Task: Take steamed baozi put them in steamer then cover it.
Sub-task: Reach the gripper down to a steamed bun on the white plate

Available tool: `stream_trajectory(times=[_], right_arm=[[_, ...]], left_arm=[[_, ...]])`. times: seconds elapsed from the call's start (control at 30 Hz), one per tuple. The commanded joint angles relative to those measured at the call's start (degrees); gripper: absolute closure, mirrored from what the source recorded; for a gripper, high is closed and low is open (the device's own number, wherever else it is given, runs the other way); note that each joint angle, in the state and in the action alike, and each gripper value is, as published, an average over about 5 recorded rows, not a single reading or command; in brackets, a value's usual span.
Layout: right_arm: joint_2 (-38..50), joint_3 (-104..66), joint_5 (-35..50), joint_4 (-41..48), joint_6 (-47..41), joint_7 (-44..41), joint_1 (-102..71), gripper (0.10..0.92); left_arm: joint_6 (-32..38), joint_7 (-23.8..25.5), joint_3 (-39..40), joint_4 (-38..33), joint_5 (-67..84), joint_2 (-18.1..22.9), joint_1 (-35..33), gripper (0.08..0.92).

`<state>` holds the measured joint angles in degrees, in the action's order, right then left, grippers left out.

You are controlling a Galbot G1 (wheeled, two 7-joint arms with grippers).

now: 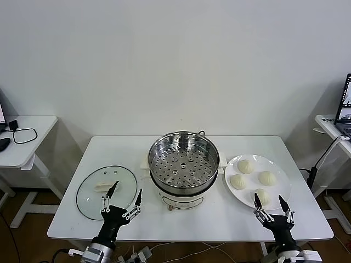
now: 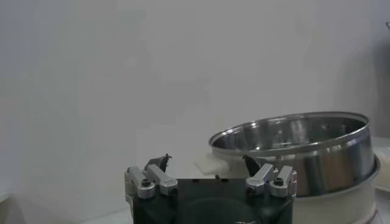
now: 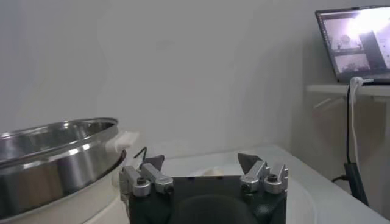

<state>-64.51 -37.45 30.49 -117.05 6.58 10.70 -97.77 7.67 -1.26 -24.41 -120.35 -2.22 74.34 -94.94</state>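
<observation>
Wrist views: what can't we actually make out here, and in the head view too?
- Baozi: absent from the left wrist view; the right wrist view shows the plate behind the right pincer, with only the top of a bun between its fingers.
- Cover: seen only from the head camera, part hidden by the open left pincer.
- Steamer tray: both wrist views look side-on, so the perforated floor is hidden by the wall.
- Steamer base front: controls too small to read.

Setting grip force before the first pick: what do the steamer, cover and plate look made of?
Steamer: polished metal, likely stainless steel, mirror-bright and perforated, on a white base that could be plastic. Cover: clear glass, since the table shows through, with a white handle. Plate: glossy white, probably ceramic, though melamine is possible.
</observation>
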Motion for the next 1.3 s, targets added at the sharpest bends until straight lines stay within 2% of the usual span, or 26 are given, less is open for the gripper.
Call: stream_trajectory(times=[0.03, 0.23, 0.33, 0.43, 0.57, 0.77, 0.9, 1.13, 1.3], right_arm=[[5.99, -0.94, 3.84, 4.23, -4.44, 4.19, 11.72, 0.203], [15.65, 4.84, 9.87, 16.13, -6.71, 5.3, 30.94, 0.203], [20.11, 11.18, 13.3, 24.3, -8.5, 2.57, 41.63, 0.203], [24.15, 19.12, 15.81, 32.55, -10.67, -4.44, 51.53, 0.203], [29.01, 31.62, 14.13, 44.52, -11.98, -22.8, 65.14, 0.203], [31.76, 50.43, 0.74, 58.53, -11.26, -55.35, 84.5, 0.203], [29.56, 59.79, -10.24, 65.7, -9.2, -71.36, 94.61, 0.203], [23.14, 67.84, -29.84, 72.17, -3.92, -84.22, 103.14, 0.203], [17.03, 69.9, -40.26, 77.51, -1.06, -86.37, 105.32, 0.203]], left_arm=[[0.0, -0.05, 0.1, -1.16, -0.02, -0.06, -0.07, 0.177], [-0.03, -0.11, -0.17, -1.71, 0.0, -0.11, 0.04, 0.177], [-0.13, -0.26, -0.18, -1.66, 0.02, 0.15, 0.25, 0.177], [-0.2, -0.38, -0.09, -1.3, 0.04, 0.4, 0.46, 0.177], [-0.21, -0.52, 0.0, -0.82, 0.06, 0.46, 0.81, 0.177], [-0.42, -0.89, -0.03, -0.88, 0.14, 0.73, 1.09, 0.177], [-0.42, -0.92, -0.32, -0.93, 0.14, 0.77, 0.92, 0.177], [-0.35, -1.1, -1.24, -1.42, 0.27, 1.17, 0.31, 0.177], [-0.22, -1.2, -1.78, -1.86, 0.26, 1.61, -0.28, 0.177]])
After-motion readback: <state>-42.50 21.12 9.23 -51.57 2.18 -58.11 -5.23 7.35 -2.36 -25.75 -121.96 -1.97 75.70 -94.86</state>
